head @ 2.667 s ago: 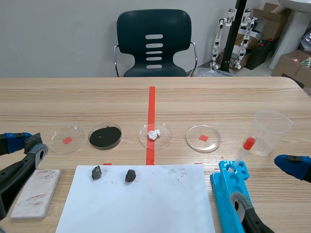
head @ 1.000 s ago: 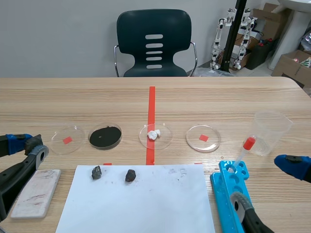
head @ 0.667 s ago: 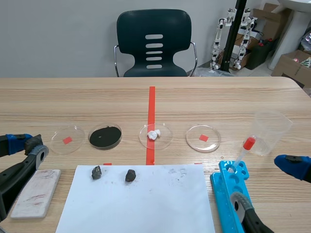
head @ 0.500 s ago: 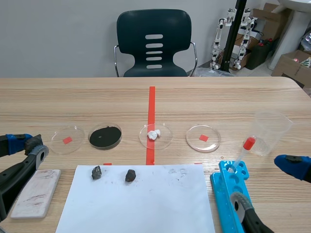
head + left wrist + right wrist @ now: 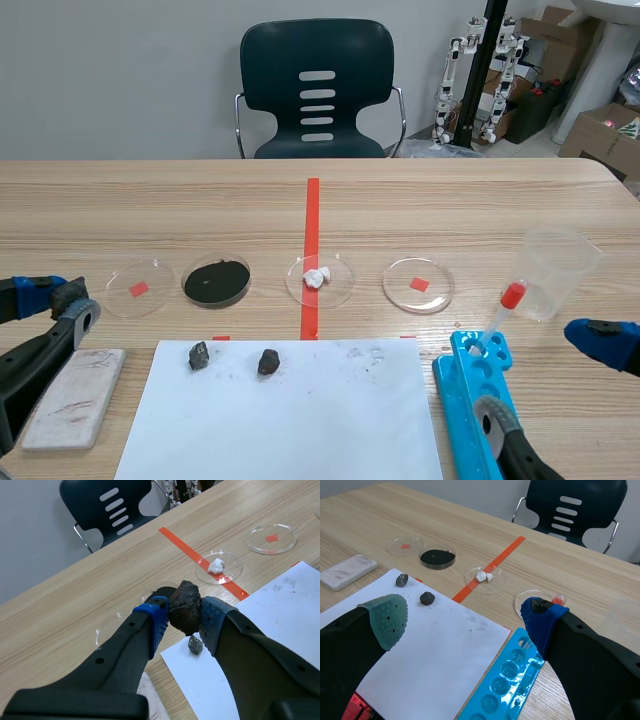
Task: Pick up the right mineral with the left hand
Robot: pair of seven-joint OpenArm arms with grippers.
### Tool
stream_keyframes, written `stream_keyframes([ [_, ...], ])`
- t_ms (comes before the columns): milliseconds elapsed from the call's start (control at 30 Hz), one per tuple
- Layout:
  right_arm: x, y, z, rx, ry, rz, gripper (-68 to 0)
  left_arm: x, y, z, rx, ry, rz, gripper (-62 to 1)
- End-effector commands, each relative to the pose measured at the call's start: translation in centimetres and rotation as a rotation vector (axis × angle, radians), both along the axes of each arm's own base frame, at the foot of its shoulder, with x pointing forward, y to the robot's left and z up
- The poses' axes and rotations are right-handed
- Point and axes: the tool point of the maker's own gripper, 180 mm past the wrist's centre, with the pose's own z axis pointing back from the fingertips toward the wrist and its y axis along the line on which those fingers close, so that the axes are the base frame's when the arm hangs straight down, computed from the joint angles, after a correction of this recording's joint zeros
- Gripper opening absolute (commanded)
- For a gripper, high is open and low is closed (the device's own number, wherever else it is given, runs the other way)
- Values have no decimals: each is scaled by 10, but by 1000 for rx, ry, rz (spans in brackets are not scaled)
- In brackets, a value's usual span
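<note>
Left gripper (image 5: pixel 184 609) of mine is clamped on a dark rock (image 5: pixel 183 600), pinched between its blue pads; two other minerals lie on the white paper (image 5: pixel 300 425) on the tabletop (image 5: pixel 420 210); my right gripper (image 5: pixel 465 609) gapes wide, holding nothing.

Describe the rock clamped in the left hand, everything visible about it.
The rock is a rough, lumpy chunk, black to dark brown with a rusty tinge, dull like raw stone. The left hand is shut on it: blue dotted pads press its two sides, and its top pokes out above them. It hangs clear of the table; beyond it a smaller grey stone lies on the white paper.
</note>
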Motion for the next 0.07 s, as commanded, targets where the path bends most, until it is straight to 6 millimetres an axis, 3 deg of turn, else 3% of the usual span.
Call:
stream_keyframes([
  [0, 5, -2, 7, 5, -36, -6, -201, 2, -4, 8, -23, -27, -6, -464],
  [33, 5, -2, 7, 5, -36, -6, -201, 2, -4, 8, -23, -27, -6, -464],
])
